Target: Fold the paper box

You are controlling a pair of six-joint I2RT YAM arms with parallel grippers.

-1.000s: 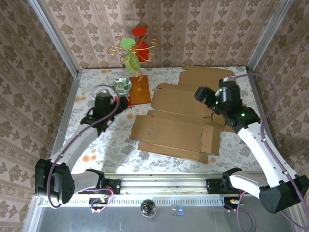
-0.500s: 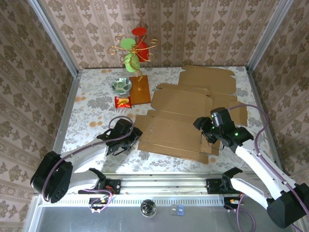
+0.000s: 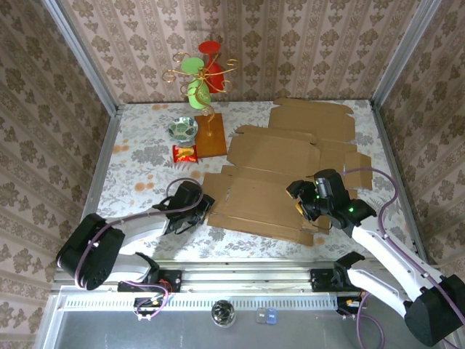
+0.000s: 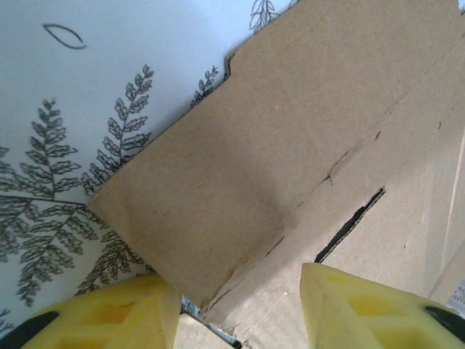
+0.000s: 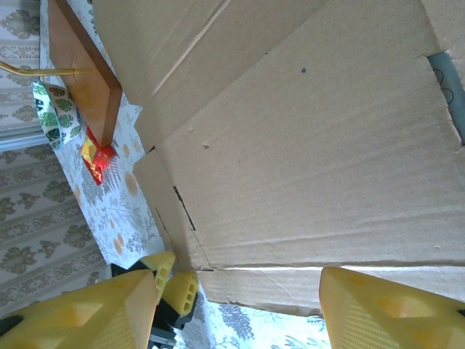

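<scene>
Paper box lies flat and unfolded, middle-right of the worktop, long near edge towards the arm bases. No flap is up yet, so by my read folding hasn't really started.

Left end effector is at the box's near-left corner. On the wrist cam its pads stand apart with the left flap's edge running between them. Nothing is clamped, so it's open. Right end effector hangs over the near-right panel, fingers spread wide above the cardboard. It's also open and holding nothing.

Step in hand, I'd say: get hold of the side flaps and lift.
- Left needs one pad under the flap edge and one on top, then close square to the edge.
- The sheet looks flush on the worktop, so slide in low from the side instead of pressing down.
- Bend along the scored crease, not across it.
- Right should pin the centre panel or take its own flap at the same time, or the sheet will likely skate.

Versus a second ago:
- Left arm was back by the snack packet.
- Right arm was high over the box's far-right side.
- Both have come down to the near edge.
- The box hasn't shifted, and neither has the second cardboard sheet behind it.
</scene>
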